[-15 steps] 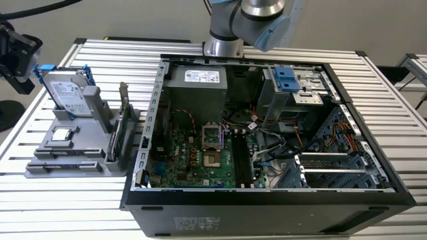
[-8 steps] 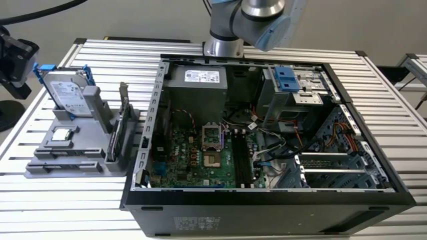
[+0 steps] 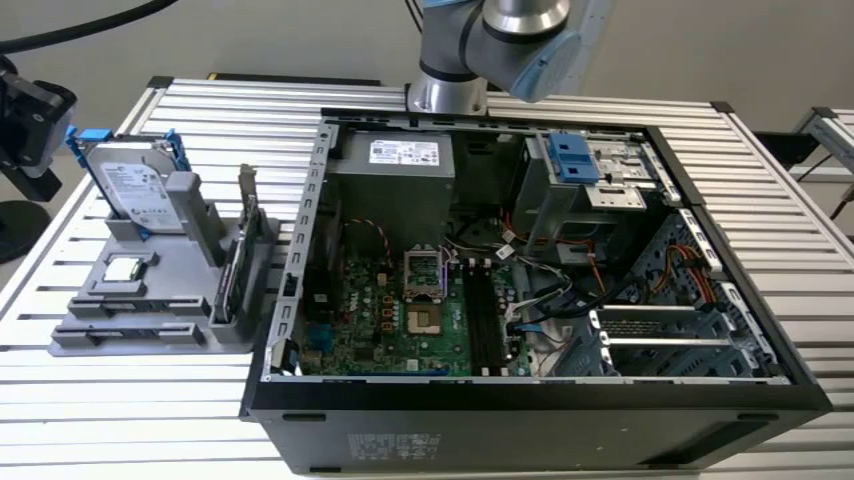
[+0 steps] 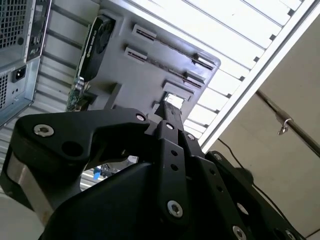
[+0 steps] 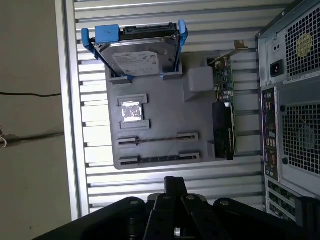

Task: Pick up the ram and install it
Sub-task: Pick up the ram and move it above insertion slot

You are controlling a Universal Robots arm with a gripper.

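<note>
No part of the task is done yet. The black linkage gripper [image 5: 175, 181] hangs clenched on nothing. The ram, a slim dark circuit-board stick [image 5: 158, 138] seen edge-on, sits slotted in the grey plastic tray [image 5: 165, 115], well ahead of the fingertips. By my judgement, the open black computer case [image 3: 534, 420] has no ram fitted.

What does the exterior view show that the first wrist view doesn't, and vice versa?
Exterior view: the inside of the black computer case, with its green motherboard, and the silver robot arm. First wrist view: the case's grey vented back panel and the black gripper. Both: the grey parts holder carrying the silver hard drive in its blue bracket and the small square silver processor chip.
</note>
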